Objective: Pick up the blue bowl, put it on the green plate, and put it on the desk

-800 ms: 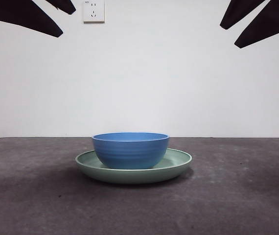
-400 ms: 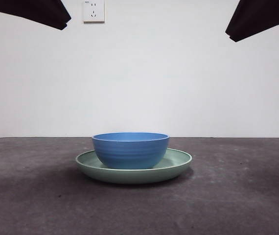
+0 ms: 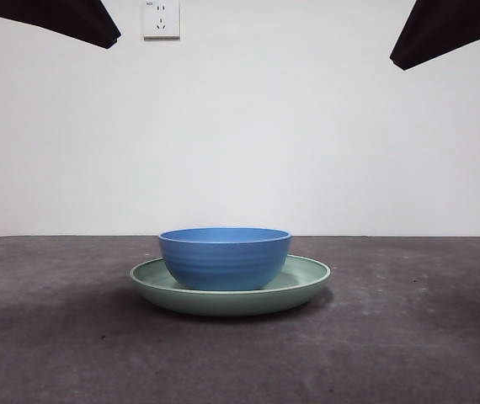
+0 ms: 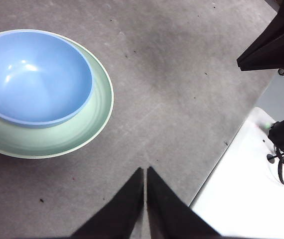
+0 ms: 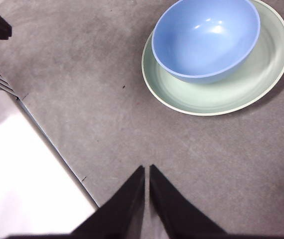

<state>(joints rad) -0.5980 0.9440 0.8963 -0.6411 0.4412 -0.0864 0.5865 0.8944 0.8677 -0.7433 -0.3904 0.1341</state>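
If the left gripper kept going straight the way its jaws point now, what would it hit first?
Probably bare desk. The left gripper, jaws shut, aims past the green plate and blue bowl, which sit off to one side.

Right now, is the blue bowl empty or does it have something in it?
Empty. Both wrist views look down into the blue bowl on the green plate and show only bare glossy interior.

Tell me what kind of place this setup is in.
Probably a lab or test bench, not a kitchen. A bare dark grey matte desk stands against a plain white wall with one power socket, holding only a glossy blue bowl on a pale green plate; white equipment with cables sits at its edge.
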